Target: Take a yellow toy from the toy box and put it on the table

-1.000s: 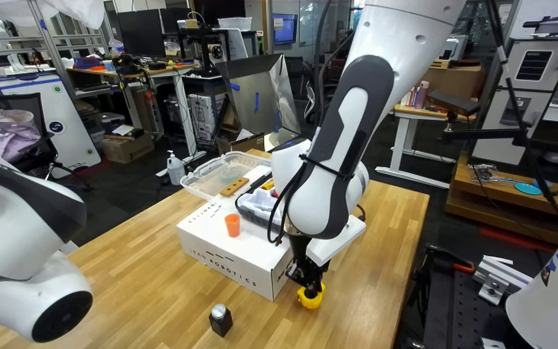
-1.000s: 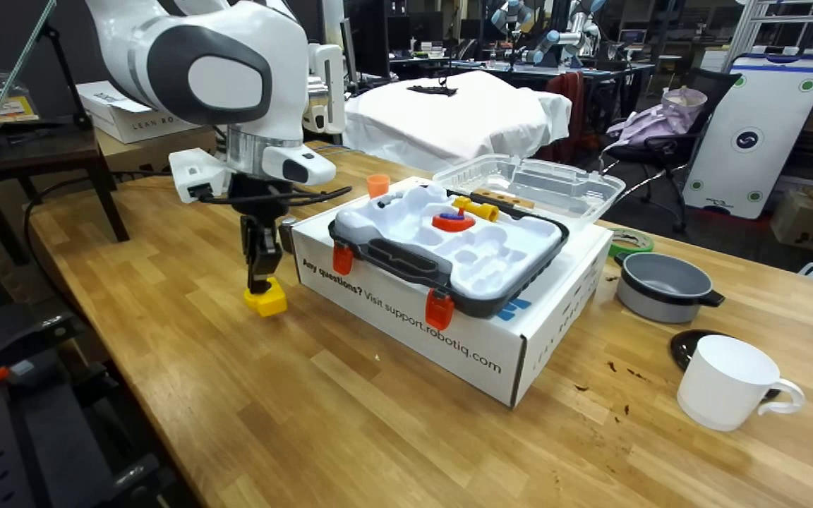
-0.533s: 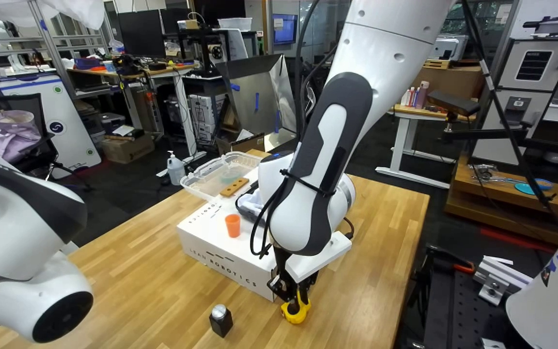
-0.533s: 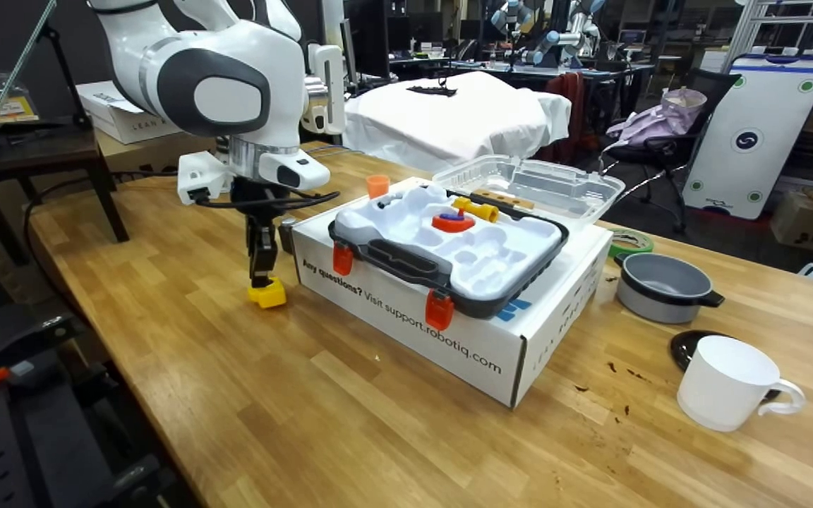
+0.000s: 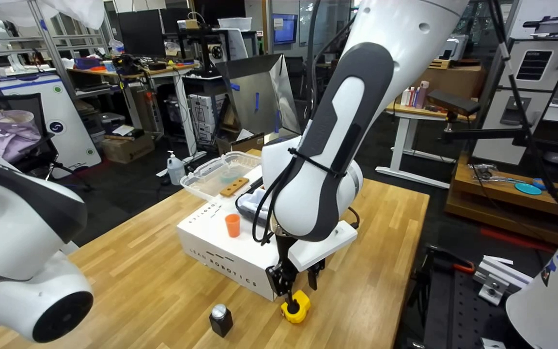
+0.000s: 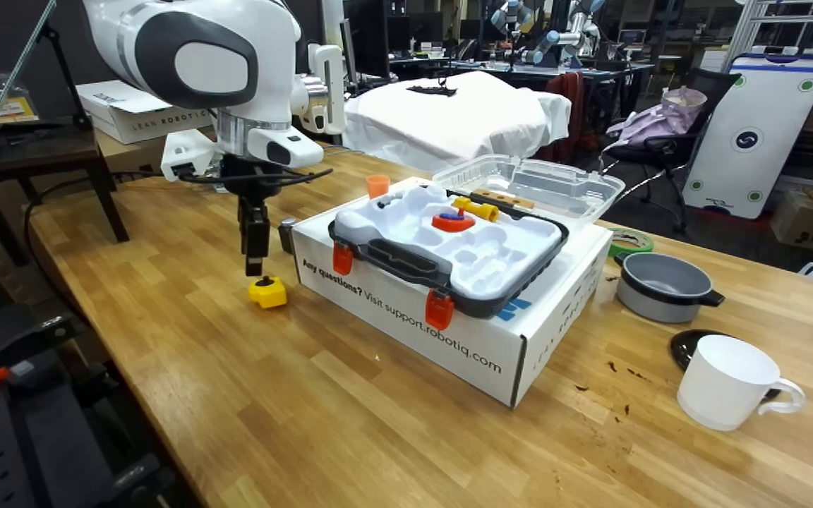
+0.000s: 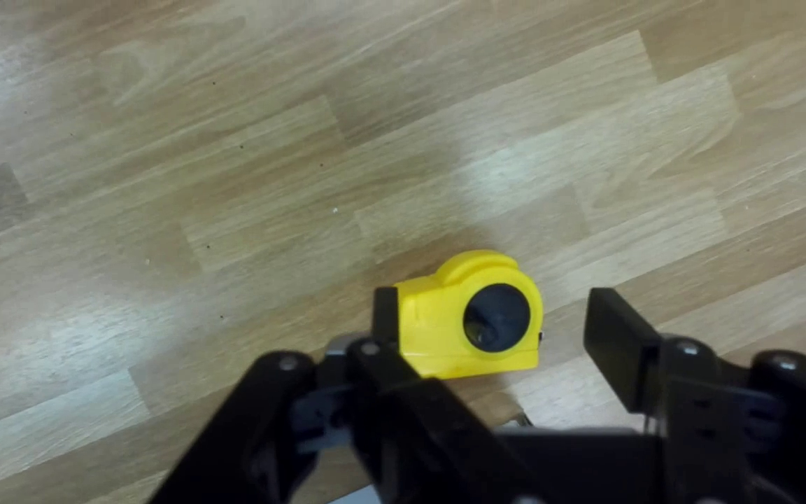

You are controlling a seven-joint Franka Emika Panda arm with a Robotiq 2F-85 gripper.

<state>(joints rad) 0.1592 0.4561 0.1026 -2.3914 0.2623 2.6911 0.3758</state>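
A yellow toy point(image 5: 301, 310) with a round black disc on its side rests on the bare table, next to the white carton, in both exterior views. My gripper point(image 6: 254, 272) hangs just above the yellow toy point(image 6: 270, 293), its jaws spread apart. From the wrist view, the gripper point(image 7: 494, 308) stands open over the yellow toy point(image 7: 434, 332); one finger point(image 7: 385, 311) overlaps the toy's edge and the other is well clear of it. The toy box point(image 6: 495, 261), a black case with a white moulded insert, lies open on the carton. Inside it are another yellow piece point(image 6: 476, 209) and a red boat-like toy point(image 6: 453, 224).
The white carton point(image 5: 225, 264) stands beside the gripper, with an orange cup point(image 5: 233, 225) on top. A small black bottle point(image 5: 221, 321) stands nearby on the table. Farther along are a grey pot point(image 6: 666, 286) and a white mug point(image 6: 727, 384). Another robot arm point(image 5: 22, 252) reaches in.
A second ago my gripper was shut on the yellow toy and carried it to its present spot. Since then the jaws have opened and the gripper has risen; the toy stays on the table.
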